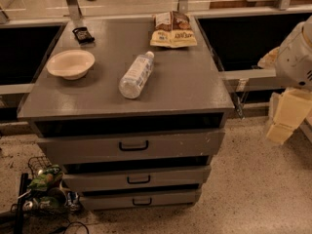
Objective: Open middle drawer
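The grey cabinet (126, 94) has three drawers stacked in its front. The middle drawer (180, 177) is a medium-height grey front with a small black pull handle (139, 179) at its centre, and it looks pushed in level with the others. The taller top drawer (185, 145) is above it and the short bottom drawer (170, 198) is below. My gripper (285, 118), cream-coloured under the white arm (297, 52), hangs to the right of the cabinet, well away from the handle and touching nothing.
On the cabinet top lie a clear plastic bottle (136, 76), a white bowl (70, 63), a snack bag (173, 30) and a small dark packet (83, 34). A wire basket of clutter (46, 189) and cables sit on the floor at lower left. Railings run behind.
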